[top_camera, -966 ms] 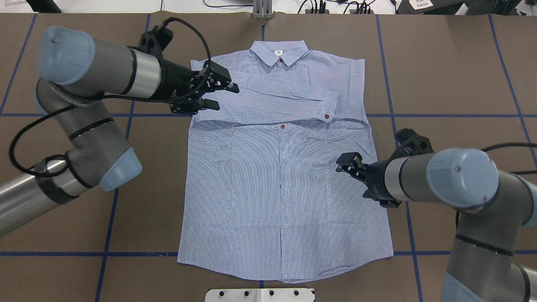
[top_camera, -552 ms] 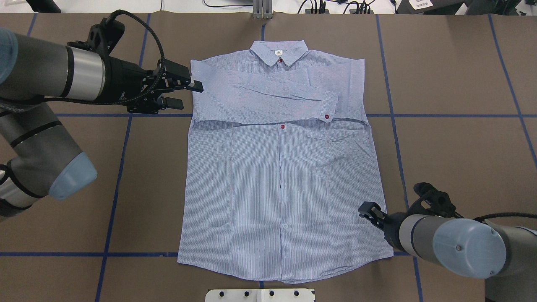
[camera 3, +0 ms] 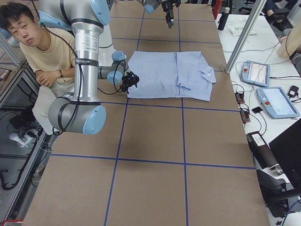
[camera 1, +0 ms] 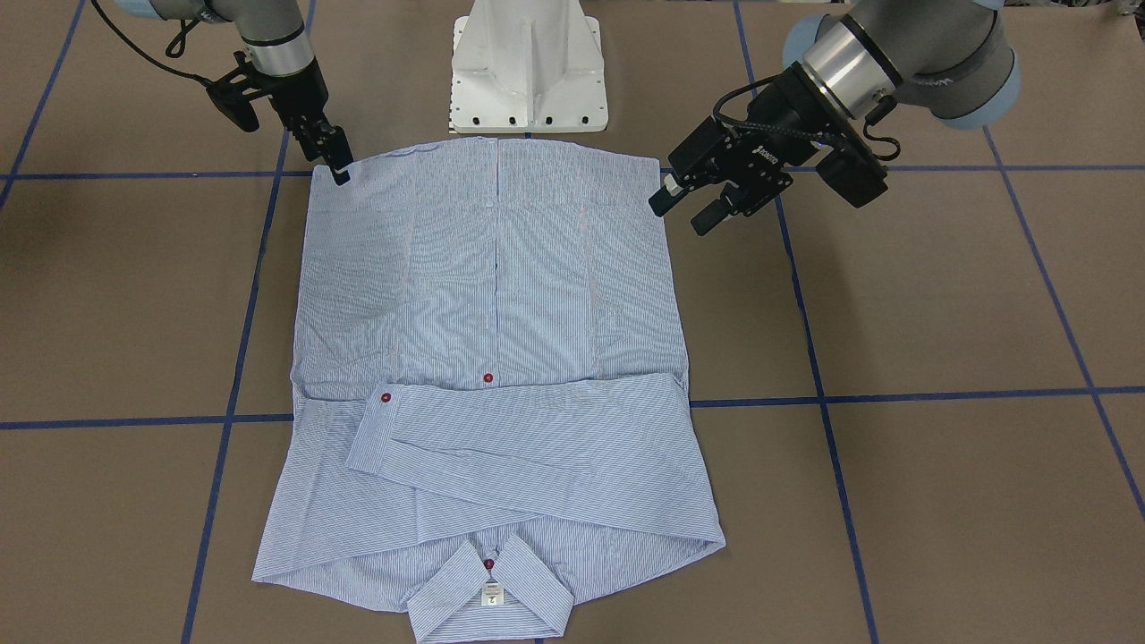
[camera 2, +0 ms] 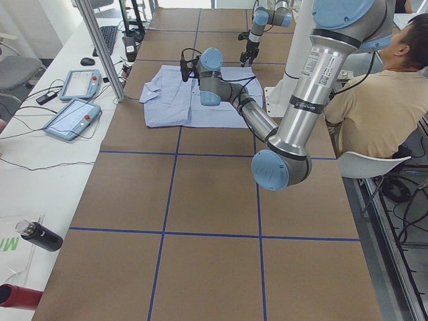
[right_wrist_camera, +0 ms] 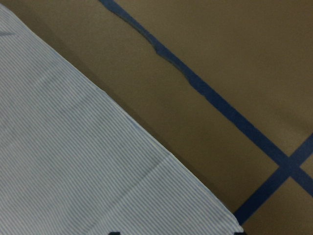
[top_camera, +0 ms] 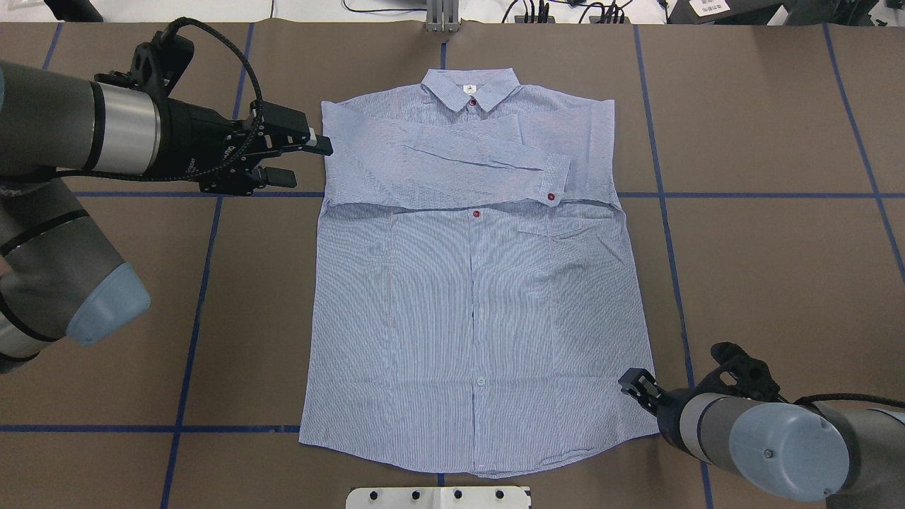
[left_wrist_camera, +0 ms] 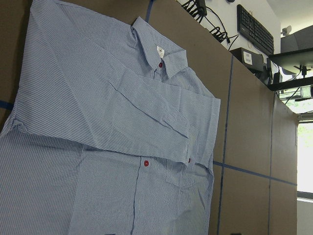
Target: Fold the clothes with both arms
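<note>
Cannot judge right gripper (top_camera: 631, 382), too small, at near right hem of shirt (top_camera: 474, 304), flat on table (top_camera: 778, 283). See left gripper (top_camera: 305, 162) spread apart, empty, beside far left shoulder. Cannot read neck tag (top_camera: 468, 89).

One shirt (top_camera: 474, 304) lies on one bench (top_camera: 763, 247). Two arms reach in over it, one left arm (top_camera: 71, 134) and one right arm (top_camera: 778, 438). Each ends in a single claw, which makes two: the left claw (top_camera: 307, 162) and the right claw (top_camera: 633, 382). The shirt shows three red buttons (top_camera: 476, 213) and one pale button (top_camera: 481, 382). It also has one collar (top_camera: 445, 85), one white tag (top_camera: 468, 90) and one pocket (top_camera: 558, 226). One white base (camera 1: 530, 67) stands at the bench edge. The side views add one seated man (camera 3: 47, 56) and two control tablets (camera 2: 70, 118).
</note>
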Controlling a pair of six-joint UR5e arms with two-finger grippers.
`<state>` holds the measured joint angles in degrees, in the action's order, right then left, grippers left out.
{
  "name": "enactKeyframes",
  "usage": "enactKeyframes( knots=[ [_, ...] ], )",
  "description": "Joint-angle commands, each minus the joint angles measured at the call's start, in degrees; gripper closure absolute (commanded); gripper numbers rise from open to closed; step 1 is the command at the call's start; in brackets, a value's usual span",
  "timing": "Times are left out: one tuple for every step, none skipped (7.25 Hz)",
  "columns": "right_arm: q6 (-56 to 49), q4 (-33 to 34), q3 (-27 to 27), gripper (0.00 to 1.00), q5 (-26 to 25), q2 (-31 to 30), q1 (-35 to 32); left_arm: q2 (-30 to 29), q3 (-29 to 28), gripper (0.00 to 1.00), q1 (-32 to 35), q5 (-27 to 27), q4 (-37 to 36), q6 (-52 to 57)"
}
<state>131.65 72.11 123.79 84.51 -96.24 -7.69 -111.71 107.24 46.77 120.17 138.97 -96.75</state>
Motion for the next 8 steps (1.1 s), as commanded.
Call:
enactKeyframes(
  knots=[
    [1.16, -0.04, -0.48, 0.18, -0.93, -0.35, 1.35, 0.09, -0.45, 0.16, -0.27, -1.33, -0.01, -0.02],
    [1.16, -0.22, -0.48, 0.18, -0.75, -0.44, 1.27, -0.08, -0.89, 0.16, -0.36, -2.82, -0.01, -0.02],
    [1.16, -0.22, -0.48, 0.18, -0.66, -0.35, 1.36, -0.09, -0.9, 0.16, -0.36, -2.83, -0.01, -0.02],
    [1.16, -0.22, -0.66, 0.19, -0.58, -0.61, 1.27, -0.09, -0.9, 0.15, -0.36, -2.83, -0.01, -0.02],
    [1.16, -0.22, -0.74, 0.21, -0.57, -0.62, 1.27, -0.09, -0.98, 0.15, -0.45, -2.83, -0.01, -0.02],
    [1.16, -0.13, -0.75, 0.23, -0.57, -0.7, 1.27, -0.09, -0.99, 0.15, -0.54, -2.83, -0.01, -0.02],
    [1.07, -0.13, -0.83, 0.25, -0.4, -0.71, 1.27, 0.0, -0.99, 0.15, -0.62, -2.83, -0.01, -0.02],
    [1.07, -0.13, -1.36, 0.25, -0.4, -0.71, 1.27, -0.08, -1.07, 0.15, -0.62, -2.83, -0.01, -0.02]
  ],
)
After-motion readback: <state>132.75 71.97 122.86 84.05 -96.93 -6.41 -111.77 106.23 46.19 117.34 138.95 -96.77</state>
